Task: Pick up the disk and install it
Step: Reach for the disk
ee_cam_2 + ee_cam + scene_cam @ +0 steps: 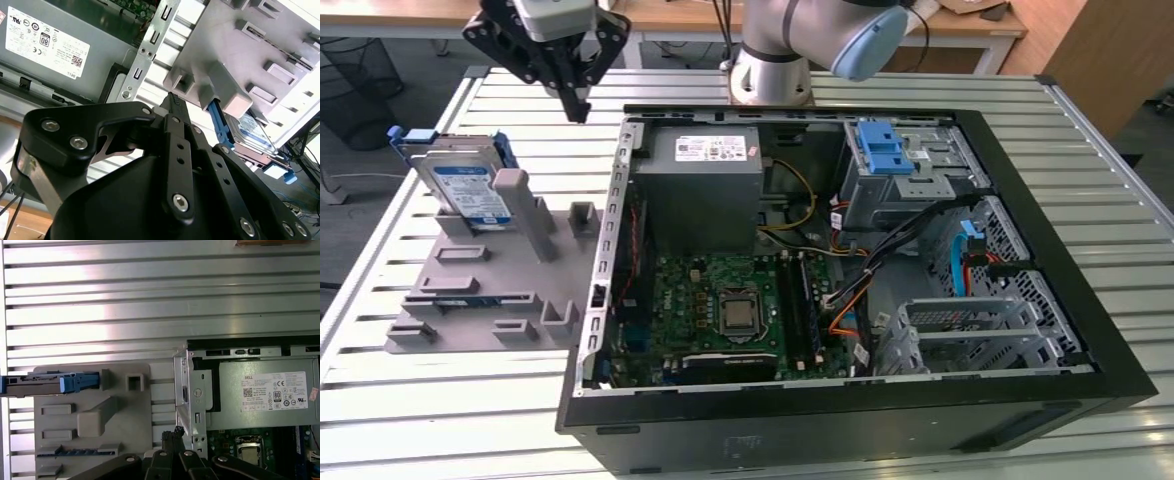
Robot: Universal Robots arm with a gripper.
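Observation:
The disk is a silver drive with a white-and-blue label and a blue frame. It stands on edge in the grey holder at the exterior view's left. In the first wrist view the disk appears edge-on, and in the second wrist view the disk lies behind a grey post. My gripper hangs above the table between the holder and the open computer case, apart from the disk. In both wrist views its fingers are shut together with nothing between them.
The open computer case lies on the slatted metal table. Inside it are a grey power supply, the motherboard, a blue-latched drive bay and a metal drive cage. The arm's base stands behind the case.

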